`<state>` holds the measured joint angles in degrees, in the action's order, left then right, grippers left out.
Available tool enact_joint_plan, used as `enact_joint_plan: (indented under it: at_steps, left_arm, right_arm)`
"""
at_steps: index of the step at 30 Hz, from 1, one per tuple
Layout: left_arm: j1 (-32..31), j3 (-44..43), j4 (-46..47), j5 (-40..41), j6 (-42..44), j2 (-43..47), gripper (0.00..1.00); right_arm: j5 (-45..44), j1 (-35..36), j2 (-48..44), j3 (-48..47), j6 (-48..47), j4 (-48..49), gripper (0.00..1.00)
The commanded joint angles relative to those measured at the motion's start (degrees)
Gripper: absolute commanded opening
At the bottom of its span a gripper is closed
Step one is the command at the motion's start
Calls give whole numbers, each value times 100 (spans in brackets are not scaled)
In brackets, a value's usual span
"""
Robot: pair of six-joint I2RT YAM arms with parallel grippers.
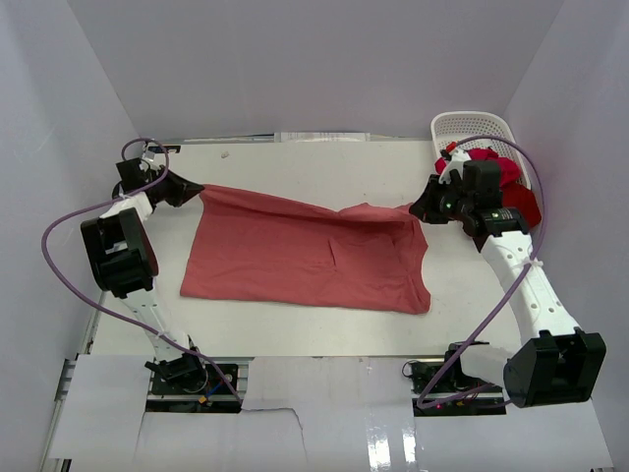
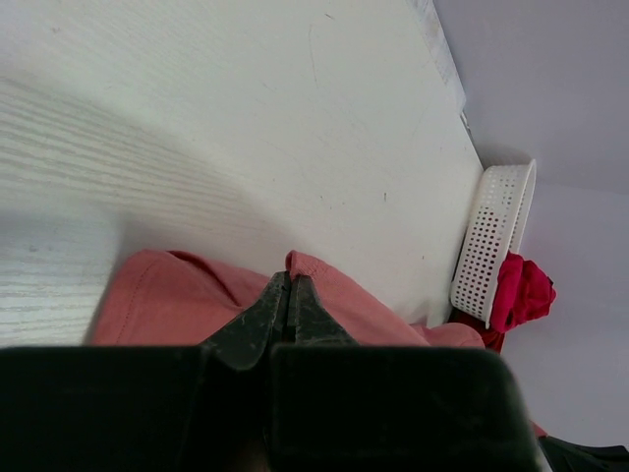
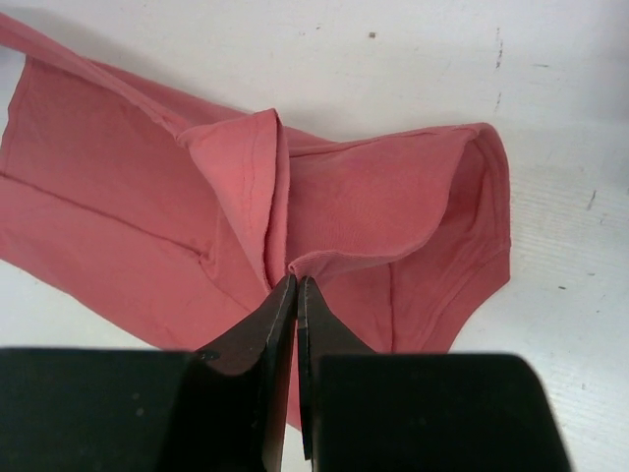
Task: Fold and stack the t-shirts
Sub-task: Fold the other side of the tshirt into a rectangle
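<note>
Both jaws were clamped on the salmon shirt [image 1: 305, 258] spread beside the basket [image 1: 472, 120]; no fold looked finished, red shirts [image 2: 521, 293] lay at it.

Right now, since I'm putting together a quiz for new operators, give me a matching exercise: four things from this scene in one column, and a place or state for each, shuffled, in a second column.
Things:
1. salmon-red t-shirt
2. white basket
3. crimson t-shirt
4. left gripper

Places or states:
A. bunched up, spilling over the basket's rim
B. shut on a far corner of the salmon-red cloth
C. spread out across the middle of the table
D. standing at the table's far right corner

Pairs: 1-C, 2-D, 3-A, 4-B.
</note>
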<state>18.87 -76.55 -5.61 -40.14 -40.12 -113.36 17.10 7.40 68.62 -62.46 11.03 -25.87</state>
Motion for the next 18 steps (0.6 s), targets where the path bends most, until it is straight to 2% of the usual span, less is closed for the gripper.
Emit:
enact_joint_plan:
  at_steps: [1,18]
  left_arm:
    - [108,70,200,-152,-57,341,0]
    - [266,536,341,-257,-119,402,0]
  right_arm:
    - [48,69,-305,163,110,47,8]
    - [-234,631,-1105,1253,453,-15,8]
